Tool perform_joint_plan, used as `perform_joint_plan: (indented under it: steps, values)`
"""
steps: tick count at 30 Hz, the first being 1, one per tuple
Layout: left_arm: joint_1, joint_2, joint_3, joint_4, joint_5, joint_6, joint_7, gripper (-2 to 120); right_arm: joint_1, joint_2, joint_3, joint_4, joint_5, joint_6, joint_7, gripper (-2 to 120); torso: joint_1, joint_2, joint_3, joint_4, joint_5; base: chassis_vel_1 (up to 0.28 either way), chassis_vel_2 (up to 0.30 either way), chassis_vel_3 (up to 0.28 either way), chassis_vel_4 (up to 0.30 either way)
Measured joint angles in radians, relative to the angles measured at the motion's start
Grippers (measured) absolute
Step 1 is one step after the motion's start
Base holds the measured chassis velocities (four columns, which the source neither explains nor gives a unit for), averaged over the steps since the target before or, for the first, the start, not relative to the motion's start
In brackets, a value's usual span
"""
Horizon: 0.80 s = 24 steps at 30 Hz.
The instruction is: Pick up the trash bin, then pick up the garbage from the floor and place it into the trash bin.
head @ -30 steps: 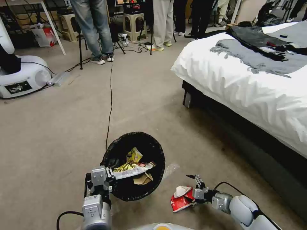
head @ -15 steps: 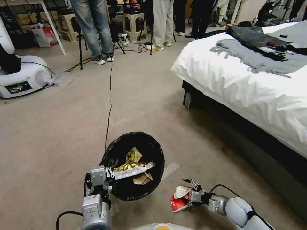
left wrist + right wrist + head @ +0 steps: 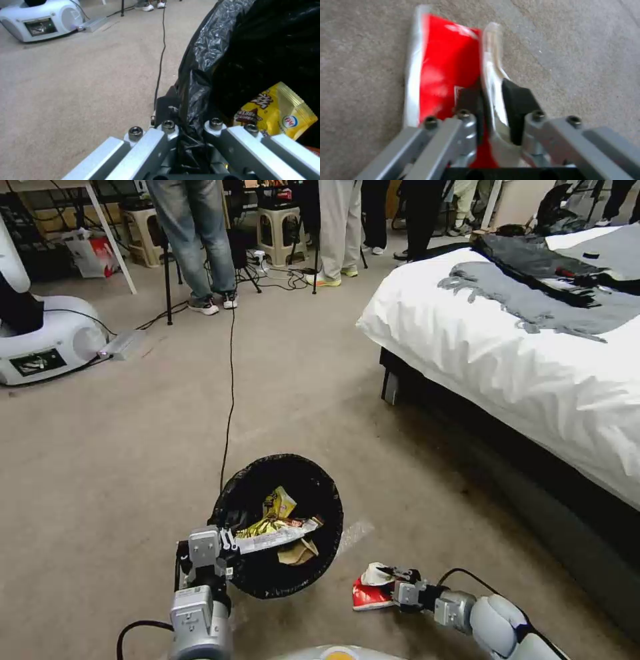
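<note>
- From the head view, the trash bin (image 3: pixel 280 527) sat low in front of the robot on the floor (image 3: pixel 120 447), its mouth facing up and lined with a black bag folded over the rim.
- The left gripper (image 3: pixel 223 545) was clamped on the near-left part of that rim; the left wrist view showed its fingers (image 3: pixel 166 110) pinching the crinkly black bag (image 3: pixel 203 62), one outside the bin and one inside.
- Inside the bin lay a yellow wrapper (image 3: pixel 279 505) and a long pale wrapper (image 3: pixel 277 539); the left wrist view gave the yellow wrapper up close, with printed lettering that the head view was too far off to show.
- Just right of the bin, apart from it, a red and white wrapper (image 3: pixel 371 592) lay on the floor.
- The right gripper (image 3: pixel 395 579) was down at the carpet, closing on the wrapper's near edge.
- The right wrist view made the grip plain: black fingers (image 3: pixel 518 100) still closing on either side of the wrapper's white upright fold (image 3: pixel 491 75), with the red panel lying flat beside it.
- In that view the wrapper's long axis ran straight away from the gripper; from the head view it pointed leftwards along the floor, out from the gripper.
- The head view took in the bed (image 3: pixel 520 360) on the right and a thin black cable (image 3: pixel 230 400) running along the carpet to the bin's far side.
</note>
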Motion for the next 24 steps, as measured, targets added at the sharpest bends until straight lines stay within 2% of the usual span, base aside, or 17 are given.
perform_joint_plan:
  steps: [1,3,5,19,24]
  values:
    - [0.0,0.0,0.0,0.0,0.0,0.0,0.0,0,0.0,0.0,0.0,0.0,0.0,0.0,0.0,14,0.0,0.0,0.0,0.0,0.0,0.0,0.0,0.0,0.0]
    - [0.0,0.0,0.0,0.0,0.0,0.0,0.0,0,-0.003,-0.003,0.003,0.004,0.006,0.0,0.0,4,0.0,0.0,0.0,0.0,0.0,0.0,0.0,0.0,0.0]
    - [0.0,0.0,0.001,0.0,0.0,0.0,0.0,0,-0.006,-0.005,0.004,0.006,0.01,0.0,0.0,0,0.0,0.0,0.0,0.0,0.0,0.0,0.0,0.0,0.0]
    - [0.001,0.001,0.007,-0.001,0.005,0.0,0.0,0,-0.035,-0.013,0.036,0.034,0.042,0.016,-0.009,0,0.0,0.0,0.0,0.0,0.0001,0.0,0.0,0.0,0.0]
    - [-0.001,0.003,0.007,-0.001,0.006,0.0,0.001,0,-0.062,0.002,0.063,0.073,0.138,0.029,0.055,0,0.0,0.0,0.0,0.0,0.0,0.0,0.0,0.0,0.0]
